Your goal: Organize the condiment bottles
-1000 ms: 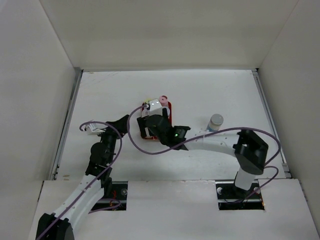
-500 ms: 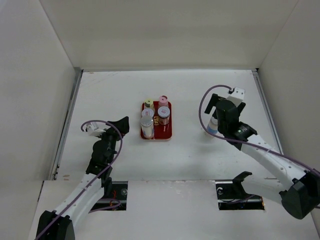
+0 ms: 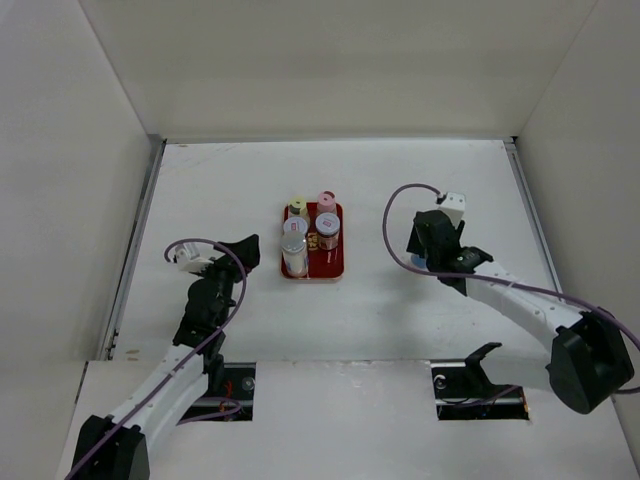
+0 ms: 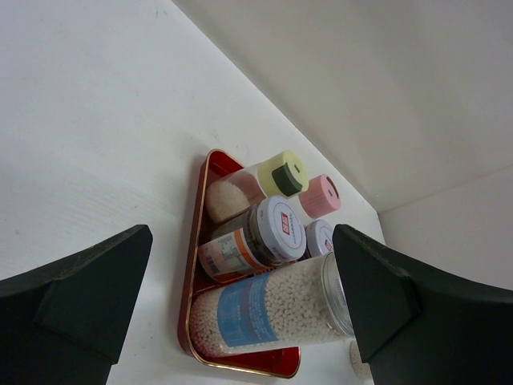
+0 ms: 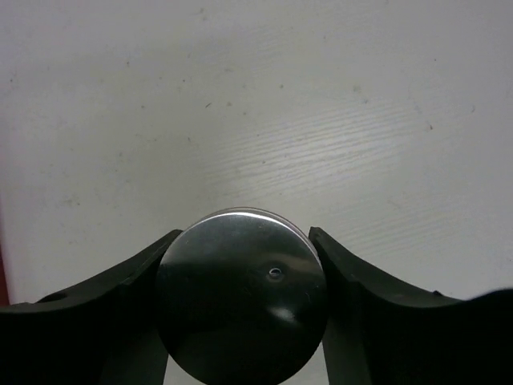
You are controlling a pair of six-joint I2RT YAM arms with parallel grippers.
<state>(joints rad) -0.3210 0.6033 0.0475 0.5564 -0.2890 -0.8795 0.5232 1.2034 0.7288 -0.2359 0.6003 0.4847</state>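
A red tray (image 3: pixel 338 268) in the middle of the table holds several upright condiment bottles: a yellow-green cap (image 3: pixel 298 208), a pink cap (image 3: pixel 326 199) and a tall silver-capped jar (image 3: pixel 292 245) of white beads. Right of the tray, my right gripper (image 3: pixel 432 248) covers a lone bottle, hiding most of it from above. In the right wrist view the gripper (image 5: pixel 244 234) is shut on that bottle's silver cap (image 5: pixel 240 297), one finger pressed to each side. My left gripper (image 3: pixel 243 250) stands open left of the tray, empty, facing the tray (image 4: pixel 196 265) and its bead jar (image 4: pixel 272 309).
White walls close the table at the back and on both sides. A metal rail (image 3: pixel 135 250) runs along the left edge. The right arm's purple cable (image 3: pixel 395 215) loops above the table between the tray and the lone bottle.
My right arm swung from the tray over to the lone bottle on the right, came down over it, and its jaws closed on the cap. The left arm stayed put.
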